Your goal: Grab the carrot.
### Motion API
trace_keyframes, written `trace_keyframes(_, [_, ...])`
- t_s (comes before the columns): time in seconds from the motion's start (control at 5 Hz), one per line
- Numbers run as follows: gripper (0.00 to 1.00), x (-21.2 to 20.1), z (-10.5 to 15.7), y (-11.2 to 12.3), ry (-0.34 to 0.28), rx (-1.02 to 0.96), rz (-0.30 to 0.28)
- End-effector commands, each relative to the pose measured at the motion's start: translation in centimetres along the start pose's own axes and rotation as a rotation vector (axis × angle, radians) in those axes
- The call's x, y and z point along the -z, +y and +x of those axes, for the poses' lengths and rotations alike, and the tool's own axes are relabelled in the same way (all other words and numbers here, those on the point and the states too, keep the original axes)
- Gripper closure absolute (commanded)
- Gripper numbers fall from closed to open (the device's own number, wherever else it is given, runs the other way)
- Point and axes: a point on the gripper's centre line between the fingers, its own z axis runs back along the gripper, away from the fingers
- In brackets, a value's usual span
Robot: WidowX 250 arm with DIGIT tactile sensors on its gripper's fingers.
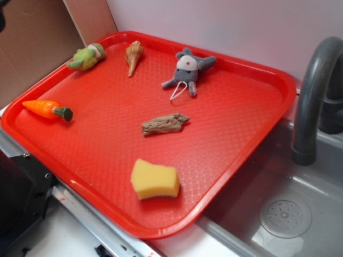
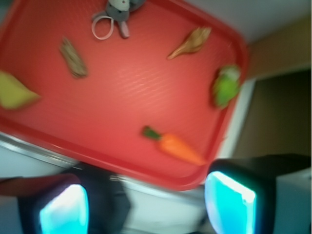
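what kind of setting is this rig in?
Looks like a toy kitchen sink station: a grey faucet over a sink basin with a drain, and a red tray beside it holding a carrot and sponge.

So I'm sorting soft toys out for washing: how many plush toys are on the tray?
2: a lime-green plush toy in the red tray's far-left corner, and a grey plush mouse near the far edge. None looks hidden.
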Motion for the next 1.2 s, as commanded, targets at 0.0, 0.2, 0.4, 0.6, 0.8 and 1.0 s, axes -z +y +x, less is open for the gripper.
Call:
trace_keyframes(0.0, [0.00, 3.0, 0.0, 4.8, 0.090, 0.301, 0.099])
trace_keyframes(0.2, [0.00, 6.3, -0.6, 5.6, 0.215, 0.420, 0.083])
trace_keyframes(0.4, [0.00, 8.9, -1.6, 5.2, 0.316, 0.520, 0.095])
trace_keyframes(0.6, [0.00, 10.9, -2.0, 5.4, 0.338, 0.561, 0.087])
trace_keyframes(0.8, [0.00, 13.7, -1.9, 5.4, 0.371, 0.600, 0.132])
trace_keyframes(1.0, [0.00, 15.4, -2.1, 5.0, 0.361, 0.671, 0.115])
